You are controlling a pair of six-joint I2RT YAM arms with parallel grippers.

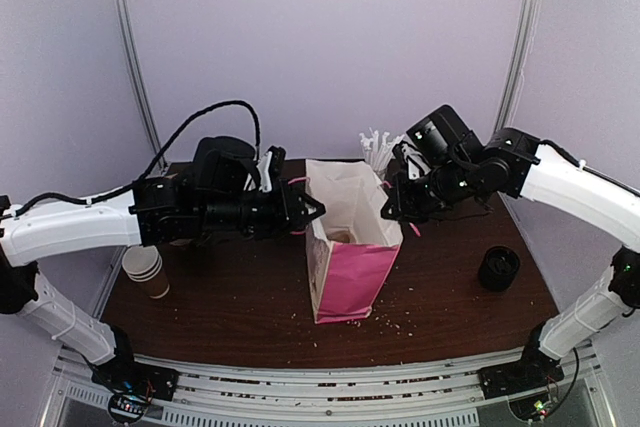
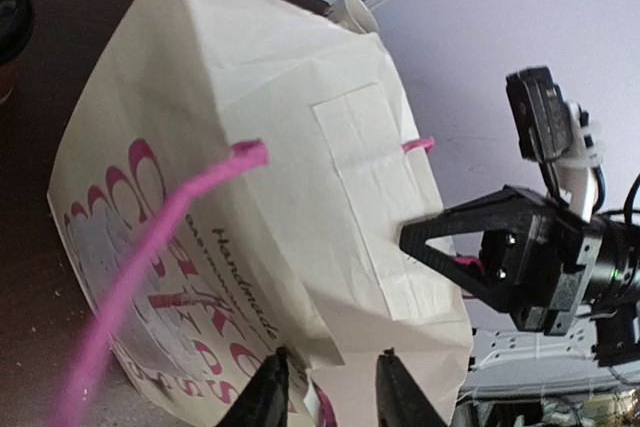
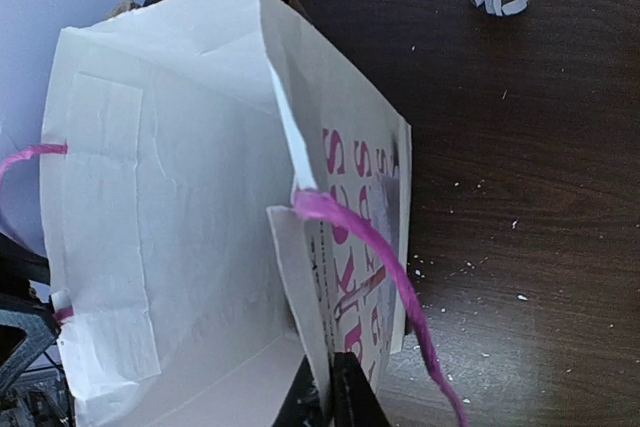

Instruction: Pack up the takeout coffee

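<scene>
The takeout coffee (image 1: 340,235) shows only as a faint brownish patch low inside the paper bag (image 1: 350,277), and I cannot be certain of it. At the bag's left rim the left gripper (image 1: 314,210) has its fingers spread, while at the right rim the right gripper (image 1: 388,211) pinches the paper wall. Straws (image 1: 378,150) stand behind the bag.

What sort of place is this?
Probably a robot lab bench staged as a café packing station: two white robot arms, a pink-and-white paper bag, a stack of brown paper cups.
</scene>
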